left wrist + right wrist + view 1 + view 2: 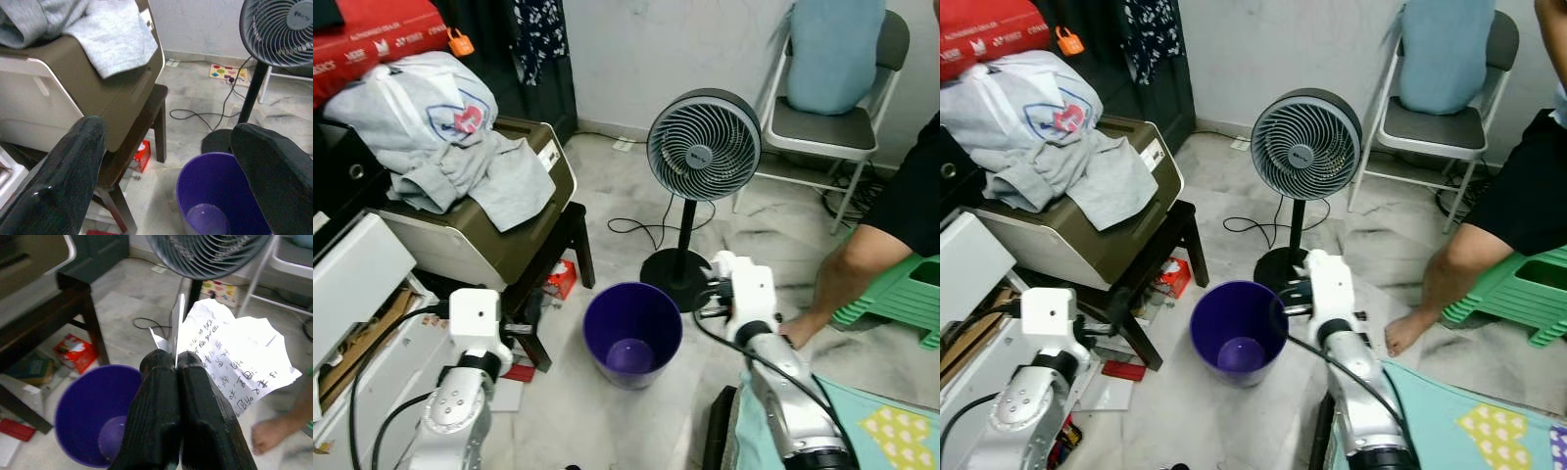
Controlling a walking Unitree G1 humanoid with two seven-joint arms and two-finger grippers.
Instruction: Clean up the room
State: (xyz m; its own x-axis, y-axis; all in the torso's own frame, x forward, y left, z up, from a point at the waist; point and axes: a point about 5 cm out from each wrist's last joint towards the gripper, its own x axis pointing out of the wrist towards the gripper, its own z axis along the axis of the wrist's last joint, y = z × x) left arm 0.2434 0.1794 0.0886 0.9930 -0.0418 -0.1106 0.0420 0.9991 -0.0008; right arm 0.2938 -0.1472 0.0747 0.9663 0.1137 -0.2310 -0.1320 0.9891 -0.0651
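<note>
A purple bin (632,333) stands empty on the floor between my two arms. My right gripper (176,363) is shut on a crumpled sheet of handwritten paper (234,355), held above the floor just beside the bin's (93,411) rim, on the fan side. In the eye views the right wrist (744,292) sits to the right of the bin. My left gripper (168,132) is open and holds nothing; it hovers left of the bin (220,196), close to the dark stool (132,147).
A standing fan (703,145) with a trailing cable is right behind the bin. At left, a printer (499,230) under grey clothes rests on the stool. A person's leg and foot (822,294), a green stool (901,294) and a folding chair (827,117) are at right.
</note>
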